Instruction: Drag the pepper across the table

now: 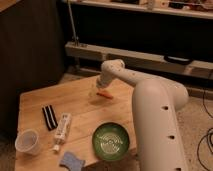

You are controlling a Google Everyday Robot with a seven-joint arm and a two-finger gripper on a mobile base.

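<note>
The pepper [104, 94] is a small orange-red tapered thing lying on the far part of the light wooden table [75, 107]. My gripper [101, 88] hangs from the white arm right over the pepper's left end and partly hides it. The arm reaches in from the lower right, over the table's right side.
On the table stand a green bowl [113, 141] at the front, a white tube [62, 131], a black striped object [49, 117], a clear plastic cup [27, 142] at the front left and a blue sponge [73, 161] at the front edge. A grey shelf base [140, 57] runs behind the table.
</note>
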